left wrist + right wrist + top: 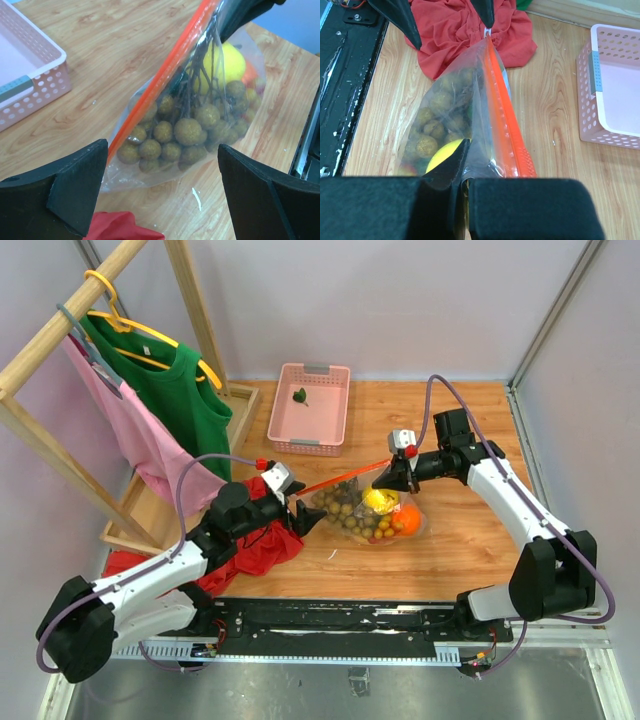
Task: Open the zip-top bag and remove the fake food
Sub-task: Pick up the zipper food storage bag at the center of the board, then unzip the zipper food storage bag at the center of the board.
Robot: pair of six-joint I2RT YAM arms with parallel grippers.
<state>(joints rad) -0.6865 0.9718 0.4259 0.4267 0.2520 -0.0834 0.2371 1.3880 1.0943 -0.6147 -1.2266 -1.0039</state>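
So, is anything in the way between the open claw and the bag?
Nothing visible is. The left claw is open, and the zip-top bag sits right in front of its fingers. The right claw is shut on the bag's far end.

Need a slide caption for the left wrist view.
Open left jaws frame the zip-top bag, tan ball bunch and lemon inside.

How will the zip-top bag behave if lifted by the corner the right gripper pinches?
Probably floppy: the zip-top bag is thin film, sagging under the right gripper. The fake food pools low, so it likely hangs bottom-heavy and swings.
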